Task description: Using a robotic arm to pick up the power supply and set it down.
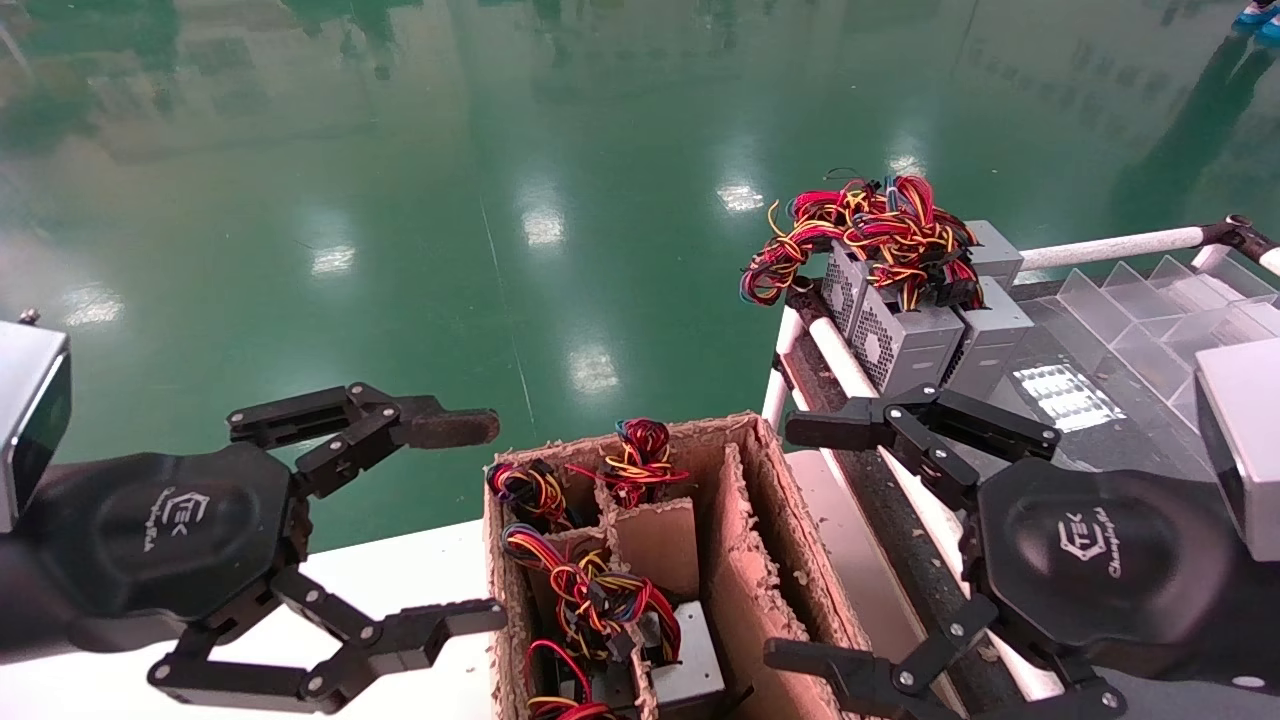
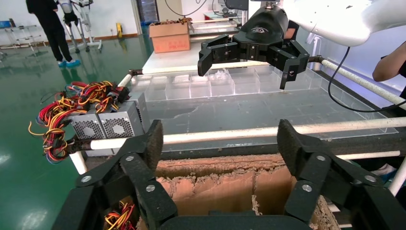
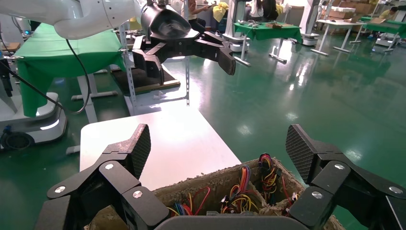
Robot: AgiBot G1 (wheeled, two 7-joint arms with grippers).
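Note:
Several grey power supplies [image 1: 905, 345] with red and yellow wire bundles stand together on the dark belt at the back right, also seen in the left wrist view [image 2: 107, 125]. More power supplies [image 1: 690, 655] sit in the brown divided carton [image 1: 745, 560] between my arms, their wires [image 3: 239, 189] sticking up. My left gripper [image 1: 478, 522] hangs open just left of the carton, holding nothing [image 2: 221, 141]. On the carton's right, my right gripper [image 1: 800, 543] is open and holds nothing [image 3: 220, 146]; it is below the belt's power supplies.
The carton stands on a white table [image 1: 400, 570]. White tube rails [image 1: 1110, 245] frame the belt, and a clear plastic divider tray [image 1: 1150, 300] lies at its far right. Green floor [image 1: 500, 200] lies beyond. Another cardboard box [image 2: 170, 36] sits on a far table.

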